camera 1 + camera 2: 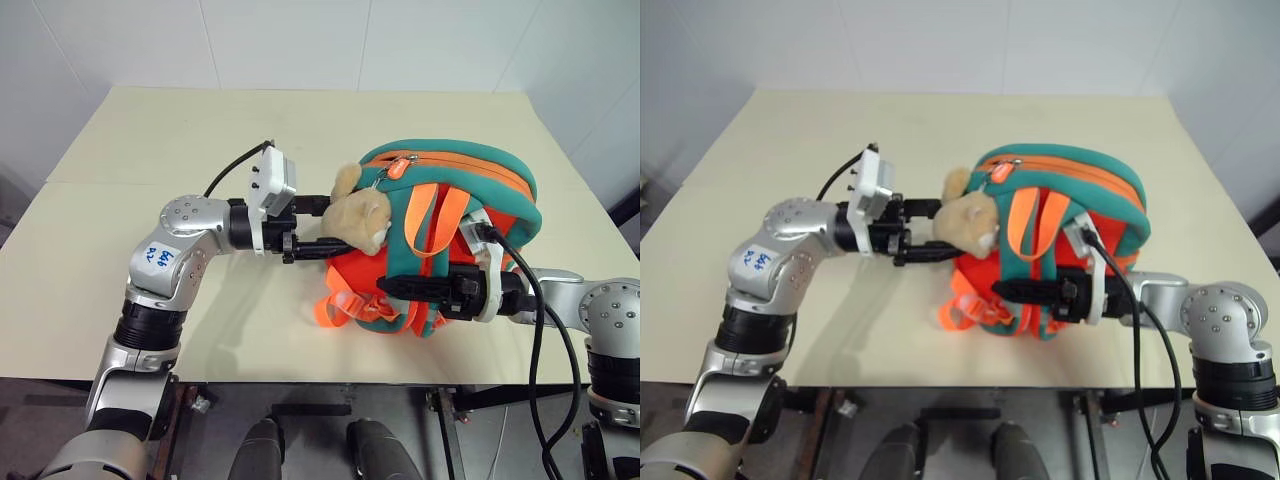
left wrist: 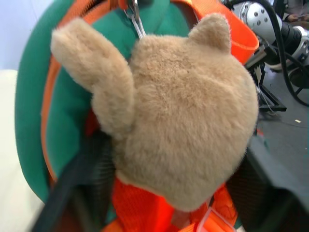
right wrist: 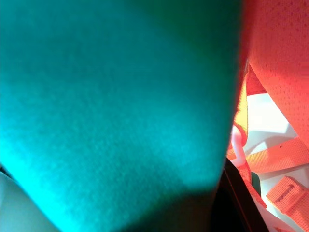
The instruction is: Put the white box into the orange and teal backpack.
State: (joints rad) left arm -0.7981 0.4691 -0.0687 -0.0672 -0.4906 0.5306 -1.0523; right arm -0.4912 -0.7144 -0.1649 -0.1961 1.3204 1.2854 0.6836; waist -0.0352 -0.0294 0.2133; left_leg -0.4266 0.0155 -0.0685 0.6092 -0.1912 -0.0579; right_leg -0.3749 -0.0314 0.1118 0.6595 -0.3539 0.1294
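Currently | orange and teal backpack (image 1: 455, 235) mid-table, near edge | white box unseen | right gripper (image 1: 400, 286) pinching a strap | left gripper (image 1: 325, 222), fingers part-spread around plush toy (image 1: 358, 215) | risk: bag tipping if strap slips

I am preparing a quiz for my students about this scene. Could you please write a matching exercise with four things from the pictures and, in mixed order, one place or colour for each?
Things:
1. plush toy
2. left gripper
3. right gripper
4. table

Descriptions:
A. reaches the orange and teal backpack on the side of its teal strap
B. tan, hanging from the backpack by a clip
C. pale cream, carries the backpack
D. meets the backpack right beside the plush toy

Pairs: 1-B, 2-D, 3-A, 4-C
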